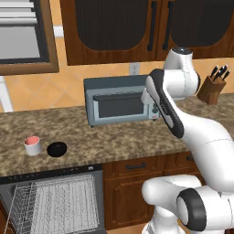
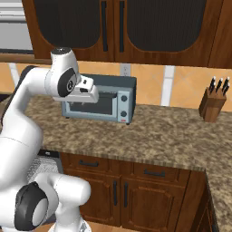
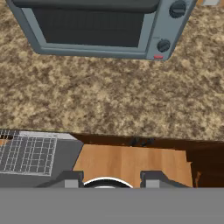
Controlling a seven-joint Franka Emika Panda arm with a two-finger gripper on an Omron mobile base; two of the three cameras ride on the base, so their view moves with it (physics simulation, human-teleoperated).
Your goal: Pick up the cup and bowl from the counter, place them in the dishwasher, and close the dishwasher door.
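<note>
**Gripper high and empty above the counter**

Your gripper hangs over the counter edge, fingers spread apart, holding nothing, the toaster oven ahead of it. Off to the left, the cup stands upright just beside the bowl. Below them the dishwasher gapes, its dishwasher door dropped open.

Salmon-rimmed white cup, black bowl, speckled brown counter
</note>
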